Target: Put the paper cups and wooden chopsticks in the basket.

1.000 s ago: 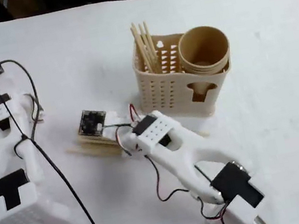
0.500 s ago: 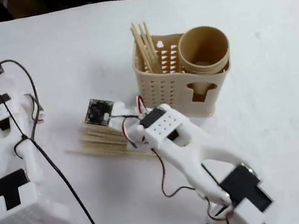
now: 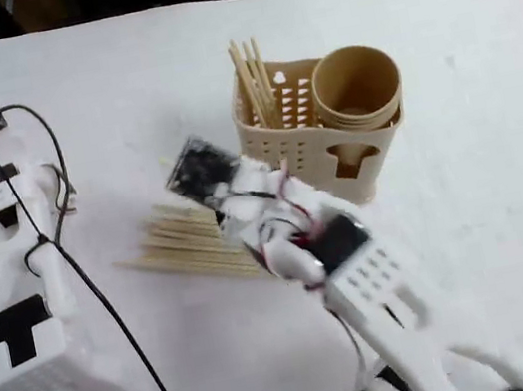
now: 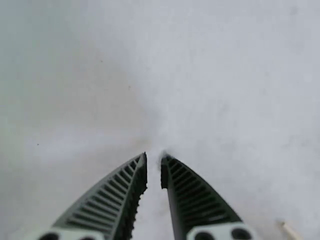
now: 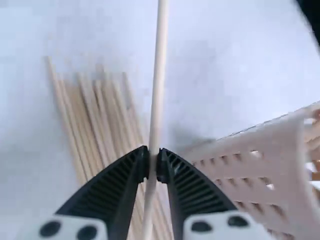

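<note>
1. The white table [image 3: 482, 65] carries everything. The basket is toward its far side and the loose sticks lie nearer the arms.
2. The left arm [image 3: 20, 289] stands well apart from the work. The left gripper [image 4: 153, 160] hangs over bare table, its jaws drawn nearly together on nothing.
3. The right arm [image 3: 367, 278] stretches between the pile and the basket. The right gripper [image 5: 152, 160] is pinching one stick.
4. The perforated basket [image 3: 375, 150] stands upright, its wall just beside the right gripper. I judge the lift must raise the stick's low end above the rim before moving across.
5. The stacked paper cups [image 3: 357, 87] already sit in one compartment, so I would aim away from them.
6. The pile of wooden chopsticks [image 5: 85, 115] lies flat on the table near the basket. It is best left undisturbed, so rise straight off it.
7. Chopsticks standing in the basket [image 3: 252, 86] mark the target compartment.
8. The held chopstick [image 5: 159, 75] juts far past the fingertips. A thin round stick may pivot in the grip, so tilt it upright slowly, lower it into that compartment, then release.
</note>
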Tool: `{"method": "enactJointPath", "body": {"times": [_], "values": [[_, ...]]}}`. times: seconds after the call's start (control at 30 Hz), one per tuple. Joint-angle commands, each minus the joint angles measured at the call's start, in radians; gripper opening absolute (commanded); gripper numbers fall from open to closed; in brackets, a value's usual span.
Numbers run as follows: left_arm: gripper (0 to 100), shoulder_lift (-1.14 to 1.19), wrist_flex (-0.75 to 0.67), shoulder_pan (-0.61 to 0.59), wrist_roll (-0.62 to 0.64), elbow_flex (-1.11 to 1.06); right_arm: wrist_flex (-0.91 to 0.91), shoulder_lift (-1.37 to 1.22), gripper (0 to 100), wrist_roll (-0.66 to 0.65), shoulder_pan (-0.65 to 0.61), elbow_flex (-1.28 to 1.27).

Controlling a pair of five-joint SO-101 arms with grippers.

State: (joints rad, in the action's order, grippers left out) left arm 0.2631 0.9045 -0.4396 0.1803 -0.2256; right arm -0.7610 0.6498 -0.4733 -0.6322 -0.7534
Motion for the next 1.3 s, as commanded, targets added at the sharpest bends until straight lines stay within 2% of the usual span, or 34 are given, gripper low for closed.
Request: {"method": "enactJointPath", "body": {"times": [0.0,0.2,0.33,0.43,0.57,0.77,0.97,1.13,1.27], "values": [[7,-0.008,-0.006,0.001,0.009,0.011,0.005,0.246,1.6,0.071,0.01,0.132],[7,-0.008,-0.006,0.001,0.009,0.009,0.163,0.2,1.7,0.146,0.03,0.35],[7,-0.008,-0.006,0.001,0.009,0.008,0.343,0.074,1.8,0.15,0.061,0.381],[7,-0.008,-0.006,0.001,0.009,0.009,0.449,-0.007,1.7,0.158,0.139,0.381],[7,-0.008,-0.006,0.001,0.009,0.012,0.605,-0.071,1.6,0.16,0.216,0.287],[7,-0.008,-0.006,0.001,0.009,0.012,0.806,-0.081,1.6,0.186,0.222,0.028],[7,-0.008,-0.006,0.001,0.009,0.012,0.834,-0.073,2.4,0.184,0.225,-0.078],[7,-0.008,-0.006,0.001,0.009,0.012,0.831,-0.073,14.7,0.184,0.22,-0.08],[7,-0.008,-0.006,0.001,0.009,0.012,0.748,-0.054,15.8,0.183,0.22,-0.064]]}}
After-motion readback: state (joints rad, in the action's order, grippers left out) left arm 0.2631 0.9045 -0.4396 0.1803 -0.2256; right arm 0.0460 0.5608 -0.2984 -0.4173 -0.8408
